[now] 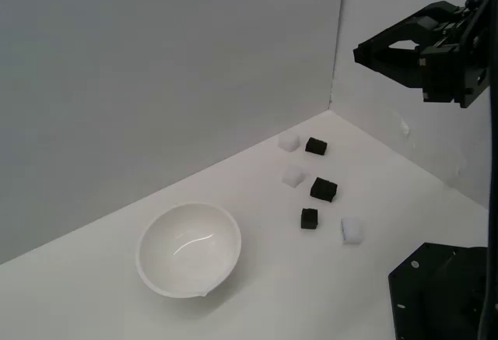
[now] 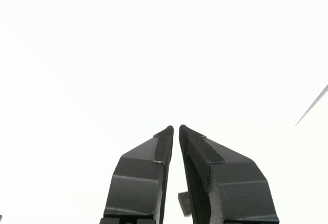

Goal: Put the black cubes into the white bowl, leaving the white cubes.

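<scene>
The tool hangs high at the exterior view's right with tips drawn almost together, holding nothing. Three black cubes lie on the desk, interspersed with three white cubes, all well apart from the empty white bowl nearer the left. Matte and seemingly foam, though texture is hard to confirm at this range, the black cubes should be light and slightly yielding, best pinched across two opposite flat faces.
</scene>
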